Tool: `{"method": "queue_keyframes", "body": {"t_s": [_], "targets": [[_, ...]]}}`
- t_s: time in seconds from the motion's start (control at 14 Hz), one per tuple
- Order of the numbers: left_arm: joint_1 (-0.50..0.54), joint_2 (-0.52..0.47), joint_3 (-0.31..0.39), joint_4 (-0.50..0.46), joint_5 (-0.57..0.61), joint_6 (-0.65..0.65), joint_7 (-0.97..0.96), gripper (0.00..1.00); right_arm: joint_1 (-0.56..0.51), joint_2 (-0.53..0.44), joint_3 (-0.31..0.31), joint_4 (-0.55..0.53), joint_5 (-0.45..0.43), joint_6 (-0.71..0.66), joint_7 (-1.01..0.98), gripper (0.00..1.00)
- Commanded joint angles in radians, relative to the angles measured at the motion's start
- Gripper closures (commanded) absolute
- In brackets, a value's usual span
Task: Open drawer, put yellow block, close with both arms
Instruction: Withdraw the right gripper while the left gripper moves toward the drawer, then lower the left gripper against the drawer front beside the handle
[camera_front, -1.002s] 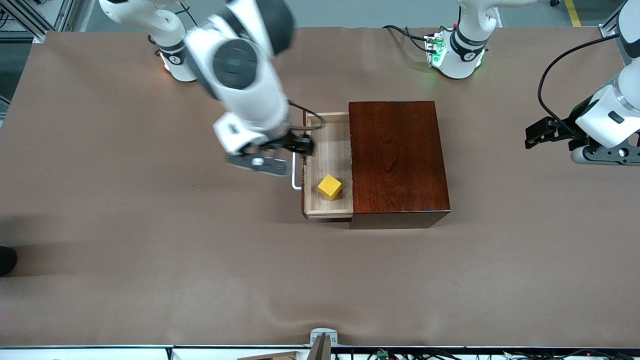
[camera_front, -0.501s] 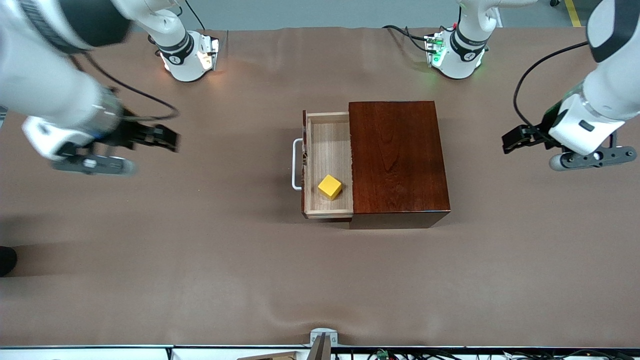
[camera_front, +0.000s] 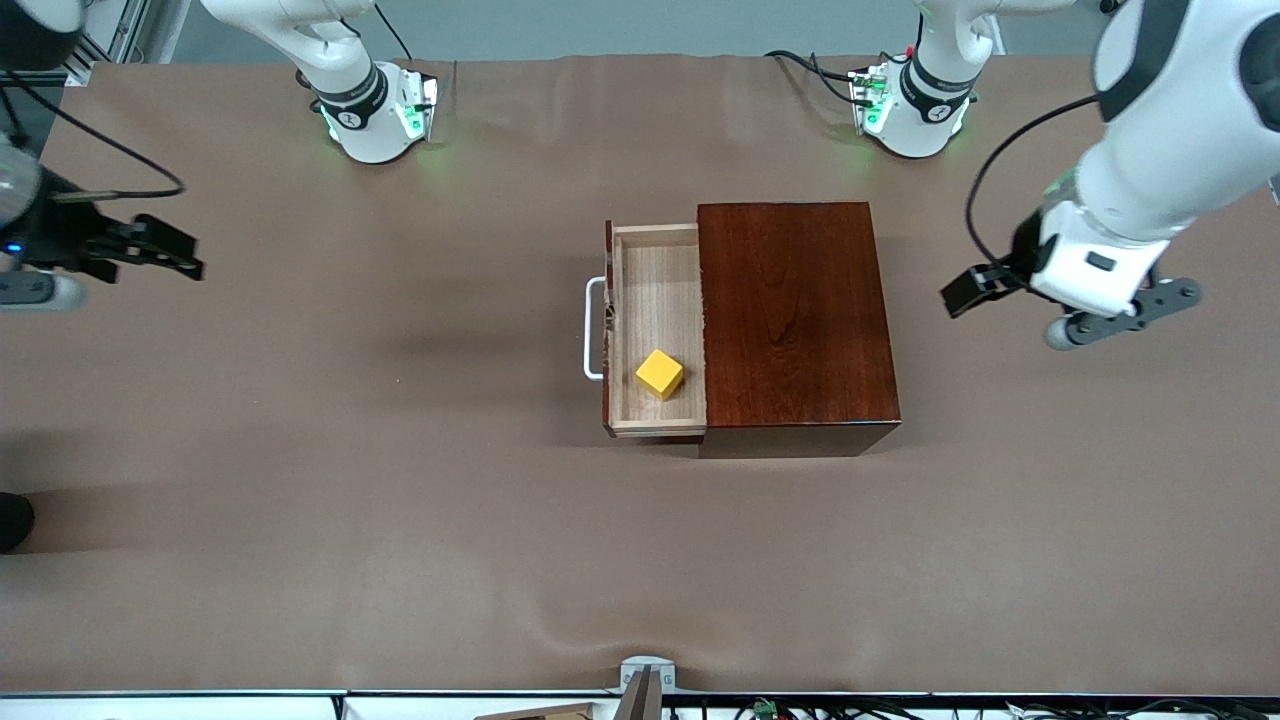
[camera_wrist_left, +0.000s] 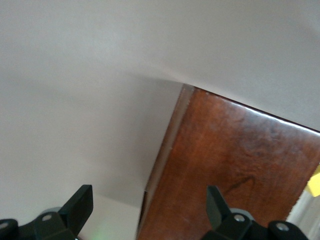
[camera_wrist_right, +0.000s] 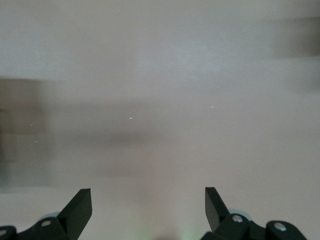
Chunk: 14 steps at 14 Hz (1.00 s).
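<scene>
Block (camera_front: 659, 374) sits in open drawer (camera_front: 655, 330); left gripper (camera_wrist_left: 150, 212) and right gripper (camera_wrist_right: 148, 207), both spread and empty, could shove the box (camera_front: 795, 325) askew if only one pushes.

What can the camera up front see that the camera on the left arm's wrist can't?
Only the front view shows the open drawer whole, with its white handle, and the right gripper over bare table at the right arm's end. Both views show the left gripper with its fingers spread apart. Both show the dark wooden box, the table, and the yellow block, which the wrist view catches only as a yellow sliver at its edge.
</scene>
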<state>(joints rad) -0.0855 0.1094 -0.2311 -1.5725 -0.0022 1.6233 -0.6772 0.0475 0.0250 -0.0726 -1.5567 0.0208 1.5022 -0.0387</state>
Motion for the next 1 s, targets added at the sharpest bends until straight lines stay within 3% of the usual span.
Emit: {"method": "queue_keyframes", "body": {"t_s": [0.0, 0.21, 0.5, 0.72, 0.93], "targets": [[-0.054, 0.050, -0.011, 0.026, 0.014, -0.007, -0.157, 0.00, -0.069, -0.028, 0.025, -0.033, -0.025, 0.027, -0.053, 0.00], [-0.120, 0.101, -0.013, 0.061, 0.008, -0.005, -0.319, 0.00, -0.072, -0.028, 0.027, -0.033, -0.042, 0.030, -0.049, 0.00], [-0.299, 0.261, -0.011, 0.263, 0.005, 0.013, -0.609, 0.00, -0.066, -0.030, 0.031, -0.033, -0.042, 0.032, -0.015, 0.00], [-0.451, 0.360, 0.002, 0.293, 0.014, 0.264, -0.903, 0.00, -0.069, -0.030, 0.031, -0.034, -0.041, 0.024, -0.015, 0.00], [-0.540, 0.432, 0.012, 0.295, 0.045, 0.390, -1.114, 0.00, -0.069, -0.027, 0.030, -0.023, -0.036, 0.023, -0.015, 0.00]]}}
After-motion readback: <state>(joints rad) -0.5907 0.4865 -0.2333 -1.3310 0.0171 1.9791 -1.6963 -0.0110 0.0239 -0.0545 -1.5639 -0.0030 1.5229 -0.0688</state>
